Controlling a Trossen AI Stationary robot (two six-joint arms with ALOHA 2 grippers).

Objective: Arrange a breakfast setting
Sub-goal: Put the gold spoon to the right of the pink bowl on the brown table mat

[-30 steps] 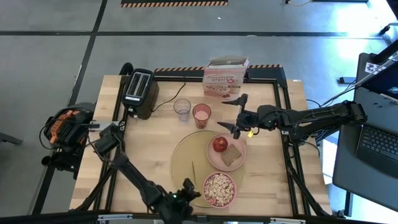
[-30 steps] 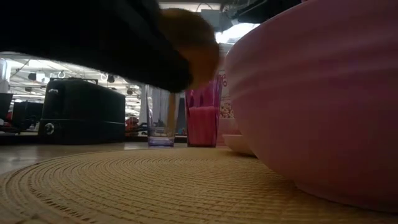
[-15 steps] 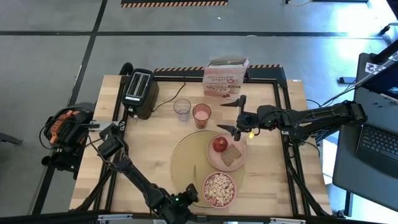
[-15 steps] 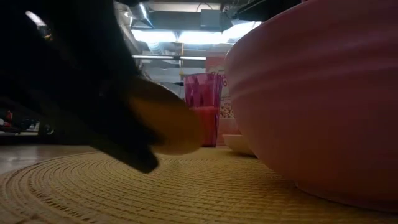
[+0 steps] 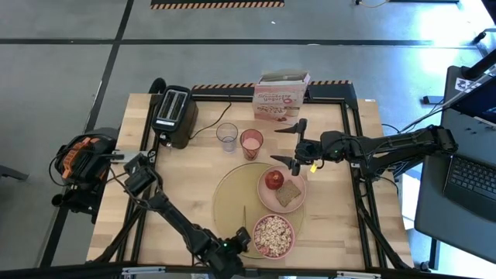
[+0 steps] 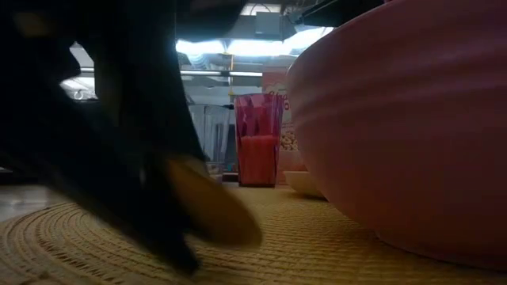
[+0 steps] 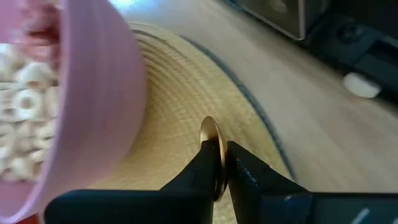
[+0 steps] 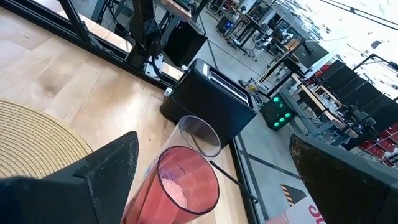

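The tan placemat [image 5: 232, 194] lies at the table's near middle. On it rest the pale pink plate [image 5: 265, 195] with the red apple [image 5: 273, 180] and the toast slice [image 5: 290, 194], and the pink bowl [image 5: 291, 232] of cereal. My left gripper [image 5: 242, 235] is shut on the gold spoon [image 7: 210, 134] low over the placemat, just left of the bowl [image 7: 106, 93]. My right gripper [image 5: 297, 145] is open and empty above the plate's far edge. My left gripper pinches the gold spoon, seen edge-on, between its two fingers [image 7: 214, 155]. A rounded gold end [image 6: 214, 210] sticks out past the fingertips, tilted down close to the placemat [image 6: 317, 245]. Whether it touches the mat, I cannot tell.
The black toaster [image 5: 173, 115] stands at the far left, the cereal box [image 5: 280, 97] at the far middle. A clear glass [image 5: 226, 136] and a red cup [image 5: 251, 142] stand just beyond the placemat. Bare wood lies left and right of the mat.
My left gripper has gone down toward the placemat with the spoon and shifted a little toward the bowl. The spoon's gold end has dropped from well above the mat to just over it and tipped downward.
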